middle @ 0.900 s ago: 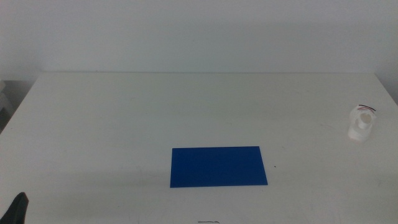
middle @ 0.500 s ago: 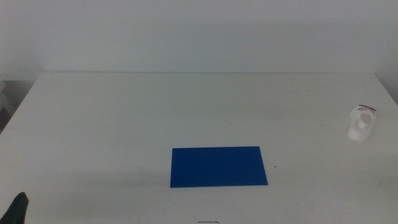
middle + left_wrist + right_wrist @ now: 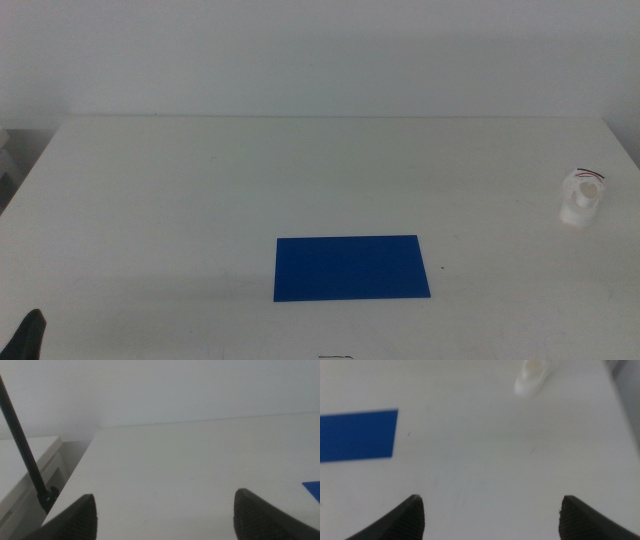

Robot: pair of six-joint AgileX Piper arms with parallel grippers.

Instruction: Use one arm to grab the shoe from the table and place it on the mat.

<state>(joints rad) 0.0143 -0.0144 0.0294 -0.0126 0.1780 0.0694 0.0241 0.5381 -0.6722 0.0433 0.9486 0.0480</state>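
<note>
**Both grippers wide, shoe untouched at table's right edge**

We log the table (image 3: 200,190) as a plain white top carrying two items. The mat (image 3: 351,267) lies flat just below the centre of the middle view, long side running 9 to 3 o'clock, solid blue, nothing on it. The shoe (image 3: 581,198) stands well apart from it, toward 2 o'clock of the mat, near the right edge of the table, with a thin trace of red and dark at its top (straps too small to count from here).

Left gripper (image 3: 165,512): jaws spread wide, nothing between them, only bare tabletop and a sliver of the mat's corner (image 3: 312,487) beyond. In the middle view we see just a dark tip at 7 o'clock, in the bottom corner (image 3: 30,335).

Right gripper (image 3: 492,515): jaws likewise wide apart and empty. Its wrist camera looks across the table at the shoe (image 3: 534,375), blurred, and at one end of the mat (image 3: 357,435). This gripper does not appear in the middle view.
</note>
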